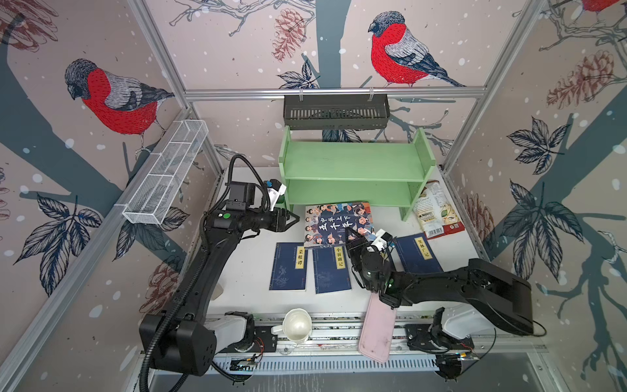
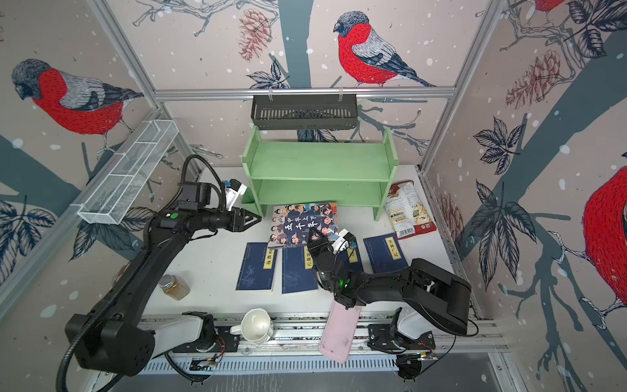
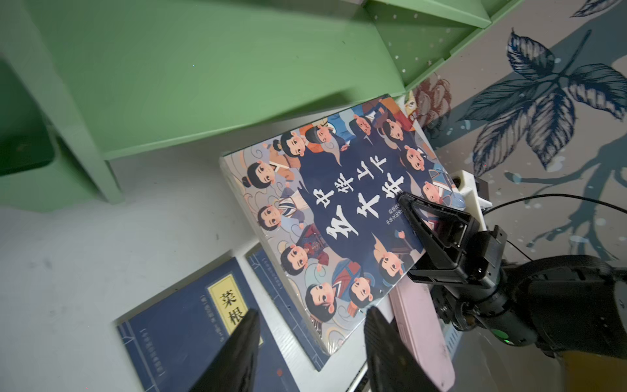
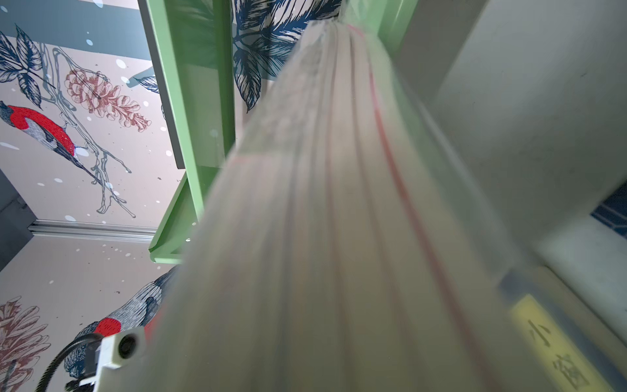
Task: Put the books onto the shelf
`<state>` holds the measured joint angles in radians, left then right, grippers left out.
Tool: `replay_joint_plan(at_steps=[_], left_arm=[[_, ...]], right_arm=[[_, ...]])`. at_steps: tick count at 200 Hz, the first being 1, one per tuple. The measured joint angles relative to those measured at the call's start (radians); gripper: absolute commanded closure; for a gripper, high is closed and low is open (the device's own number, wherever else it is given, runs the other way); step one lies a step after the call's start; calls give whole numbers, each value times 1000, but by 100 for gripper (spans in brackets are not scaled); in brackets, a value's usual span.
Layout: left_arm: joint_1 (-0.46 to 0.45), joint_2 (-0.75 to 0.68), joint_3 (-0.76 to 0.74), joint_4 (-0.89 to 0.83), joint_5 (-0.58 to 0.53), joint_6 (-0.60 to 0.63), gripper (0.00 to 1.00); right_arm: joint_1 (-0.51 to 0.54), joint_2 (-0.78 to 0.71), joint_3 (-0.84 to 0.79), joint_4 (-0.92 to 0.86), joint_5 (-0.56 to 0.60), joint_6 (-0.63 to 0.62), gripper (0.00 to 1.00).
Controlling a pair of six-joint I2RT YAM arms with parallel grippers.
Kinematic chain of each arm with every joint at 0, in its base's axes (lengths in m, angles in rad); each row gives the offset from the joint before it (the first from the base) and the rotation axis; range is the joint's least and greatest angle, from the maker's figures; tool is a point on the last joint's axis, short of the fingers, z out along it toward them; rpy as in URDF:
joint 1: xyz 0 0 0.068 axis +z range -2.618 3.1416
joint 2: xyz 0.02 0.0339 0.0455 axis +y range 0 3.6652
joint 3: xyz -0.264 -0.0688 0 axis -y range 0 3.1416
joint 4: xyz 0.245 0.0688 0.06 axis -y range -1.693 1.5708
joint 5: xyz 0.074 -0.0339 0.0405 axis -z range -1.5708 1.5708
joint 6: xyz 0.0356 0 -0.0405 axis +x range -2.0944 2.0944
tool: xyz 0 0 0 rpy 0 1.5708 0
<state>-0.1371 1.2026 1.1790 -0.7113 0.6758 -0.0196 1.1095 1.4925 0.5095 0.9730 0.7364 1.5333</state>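
Right fingers (image 3: 412,212): clamped on the near edge of the cartoon book (image 1: 334,222), its page edge between them. Left fingers (image 3: 242,353): parted, empty, hovering by the left foot of the shelf (image 1: 353,159).

The book is held up just before the shelf, whose tiers are both bare. Its near edge overlaps the navy paperbacks (image 1: 288,266), which lie flat in a row.

Recommendation: an edge hold on so broad a book will likely let it droop. Keep it clear of the paperbacks, steady the far side, and enter the tier level.

White tabletop (image 1: 251,271): snack bag (image 1: 437,210) beside the shelf; pink tray (image 1: 376,329) and mug (image 1: 297,325) at the front. Bird-patterned walls enclose it.
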Motion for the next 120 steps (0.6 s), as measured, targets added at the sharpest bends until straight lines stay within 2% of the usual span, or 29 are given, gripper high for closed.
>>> replay_joint_plan(at_steps=[22,54,120], left_arm=[[8,-32,21,-18,-100,-8,49],[27,-53,64,-42,-180,-34,49],[101,-14,275,-51,-201,-89,48]], right_arm=[[-26,57,34,57,-37,-18,94],[-47,124,73,135,-69,-40,95],[-115,178,187,132,-132,-64,93]])
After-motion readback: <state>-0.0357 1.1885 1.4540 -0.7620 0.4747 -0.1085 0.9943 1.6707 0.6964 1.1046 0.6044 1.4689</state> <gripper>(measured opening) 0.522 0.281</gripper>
